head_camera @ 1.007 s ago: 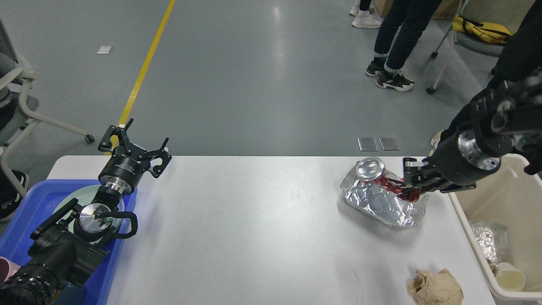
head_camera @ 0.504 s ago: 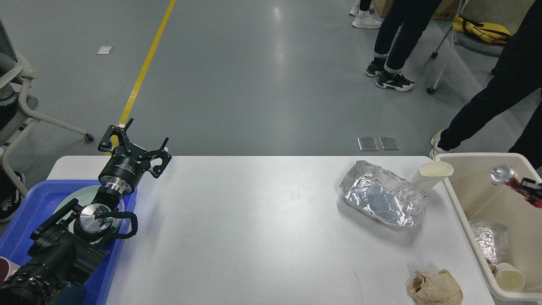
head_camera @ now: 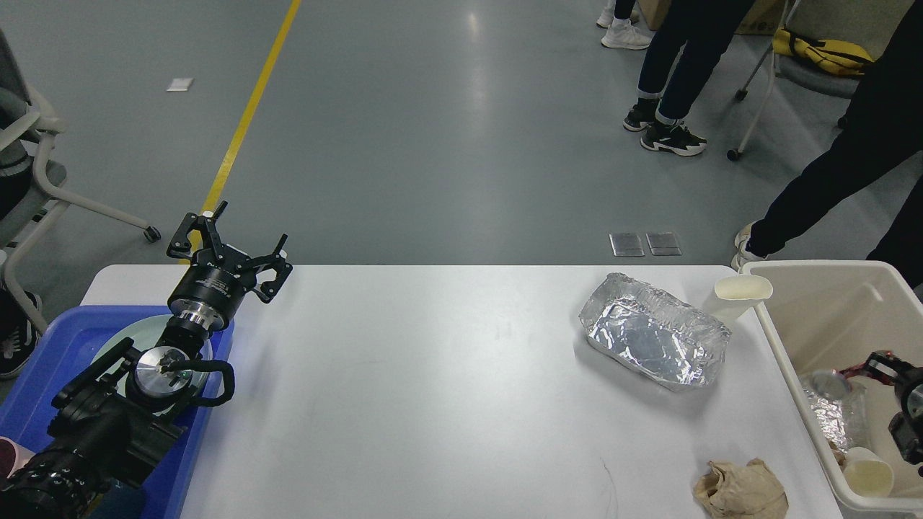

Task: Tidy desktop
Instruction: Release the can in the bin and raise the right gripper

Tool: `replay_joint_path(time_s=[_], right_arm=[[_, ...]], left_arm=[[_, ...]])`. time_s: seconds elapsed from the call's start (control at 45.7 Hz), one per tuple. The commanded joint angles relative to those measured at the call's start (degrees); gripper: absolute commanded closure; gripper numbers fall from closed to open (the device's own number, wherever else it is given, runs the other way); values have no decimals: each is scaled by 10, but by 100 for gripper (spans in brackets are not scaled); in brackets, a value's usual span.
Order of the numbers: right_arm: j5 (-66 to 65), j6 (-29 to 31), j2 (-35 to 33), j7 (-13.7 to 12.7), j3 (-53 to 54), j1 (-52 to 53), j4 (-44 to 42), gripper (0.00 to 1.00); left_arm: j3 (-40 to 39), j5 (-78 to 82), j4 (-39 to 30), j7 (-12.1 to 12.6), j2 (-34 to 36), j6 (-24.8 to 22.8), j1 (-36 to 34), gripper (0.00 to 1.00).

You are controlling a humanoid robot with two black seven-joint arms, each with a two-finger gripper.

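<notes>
My right gripper (head_camera: 862, 373) has dropped lower inside the cream bin (head_camera: 782, 346), its fingers open, letting go of the red can (head_camera: 829, 380). Beneath it in the bin lie crumpled foil (head_camera: 829, 414) and a paper cup (head_camera: 867, 476). My left gripper (head_camera: 229, 249) hangs wide open above the blue tray (head_camera: 43, 360), which holds a pale plate (head_camera: 115, 346). On the desktop (head_camera: 433, 396) sit a foil tray (head_camera: 652, 339), a paper cup (head_camera: 739, 294) and crumpled brown paper (head_camera: 741, 490).
</notes>
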Motion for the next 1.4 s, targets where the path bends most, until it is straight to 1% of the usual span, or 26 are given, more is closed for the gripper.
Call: replay_joint_path(time_s=[0.0,0.438,0.547,0.657,0.92,1.095,1.161,1.226,1.379], right_arm=[[0,0,-2,0,0,-6,0,0],[0,4,1,1,5,10,-2,0],[1,10,-2,1,9,50,0,0],[4,17,0,7,10,77,3,0],[5,63,-4,24,10,149,2,0],[4,59,-3,24,13,178,12,0],[4,61,-8,24,13,218,51,0],[4,62,-34,23,12,270,125,0],[4,65,-113,20,10,440,368,0]], left_arm=[[0,1,0,0,0,0,0,4],[0,0,0,0,0,0,0,4],[0,0,0,0,0,0,0,4],[0,1,0,0,0,0,0,4],[0,0,0,0,0,0,0,4],[0,0,0,0,0,0,0,4],[0,0,0,0,0,-1,0,4],[0,0,0,0,0,-1,0,4],[0,1,0,0,0,0,0,4]])
